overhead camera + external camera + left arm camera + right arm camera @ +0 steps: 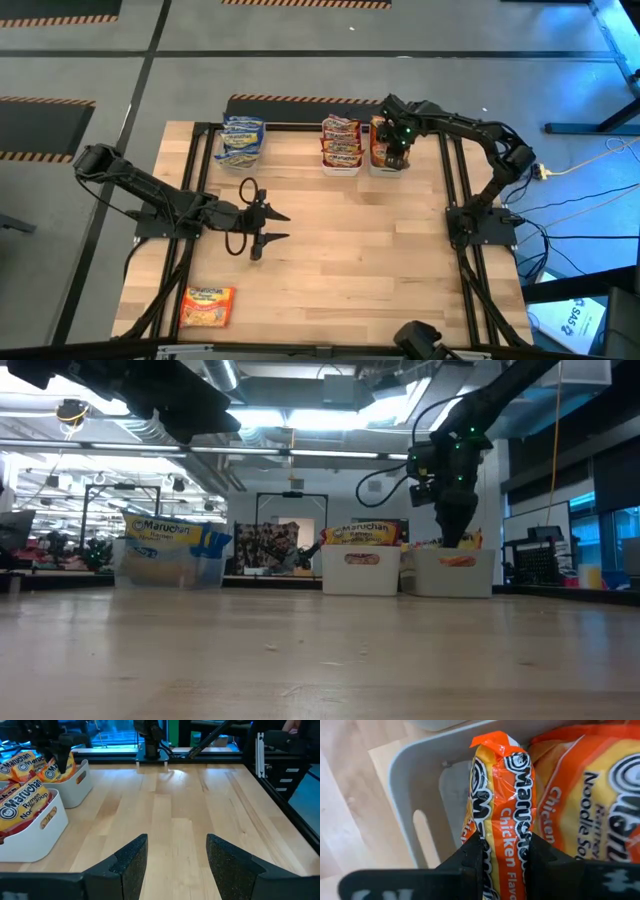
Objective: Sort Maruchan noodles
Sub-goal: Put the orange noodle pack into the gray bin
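My right gripper (398, 155) (458, 532) points down into the white bin (378, 166) at the far right and is shut on an orange Maruchan chicken packet (502, 795). Another orange packet (585, 790) stands beside it in that bin. A second white bin (341, 168) holds red packets (340, 140), and a clear bin (243, 155) at the far left holds blue ones (243, 133). One orange packet (207, 306) lies flat near the table's front left corner. My left gripper (285, 226) (177, 865) hovers open over the left middle of the table. My right gripper pinches the orange packet between its two fingers, one on each flat face (506, 845). The fingers come from above, pointing down. The packet stands on edge below them, inside the bin beside the other orange packet; whether its lower end rests on the bin's floor is hidden.
The three bins stand in a row along the table's far edge. A black frame rail (455, 170) runs along the table's sides. Bare wood (350, 250) stretches between the bins and the near edge.
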Robot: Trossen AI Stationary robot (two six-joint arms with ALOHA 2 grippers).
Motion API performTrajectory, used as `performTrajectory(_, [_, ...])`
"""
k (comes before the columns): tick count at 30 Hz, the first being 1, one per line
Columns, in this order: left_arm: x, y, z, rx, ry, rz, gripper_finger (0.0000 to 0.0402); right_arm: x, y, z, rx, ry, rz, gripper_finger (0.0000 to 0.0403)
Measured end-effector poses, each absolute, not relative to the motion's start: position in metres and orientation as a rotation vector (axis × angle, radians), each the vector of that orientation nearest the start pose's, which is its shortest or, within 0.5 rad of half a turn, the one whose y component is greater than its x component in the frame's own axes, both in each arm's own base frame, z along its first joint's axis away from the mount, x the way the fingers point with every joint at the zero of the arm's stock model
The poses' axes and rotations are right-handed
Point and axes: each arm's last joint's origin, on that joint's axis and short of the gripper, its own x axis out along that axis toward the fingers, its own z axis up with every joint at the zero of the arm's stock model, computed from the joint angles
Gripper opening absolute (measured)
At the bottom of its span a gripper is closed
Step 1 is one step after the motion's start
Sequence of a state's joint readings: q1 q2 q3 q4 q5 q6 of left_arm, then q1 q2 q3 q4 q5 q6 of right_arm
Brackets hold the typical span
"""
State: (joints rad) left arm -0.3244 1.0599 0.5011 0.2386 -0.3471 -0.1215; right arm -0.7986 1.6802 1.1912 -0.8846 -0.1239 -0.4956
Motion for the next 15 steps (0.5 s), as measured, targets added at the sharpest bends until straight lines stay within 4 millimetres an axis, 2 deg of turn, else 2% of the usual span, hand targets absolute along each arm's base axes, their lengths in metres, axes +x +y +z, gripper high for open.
performTrajectory(6, [0.2122, -0.0610, 0.2249, -0.015, 0.300, 0.041, 0.0196, 0.2214, -0.2241, 0.2096, 0.194, 1.329, -0.310, 0.0089])
performTrajectory(15, [0.2122, -0.0610, 0.2249, -0.017, 0.300, 0.041, 0.0196, 0.2190, -0.2265, 0.2095, 0.151, 1.385, -0.400, 0.0199])
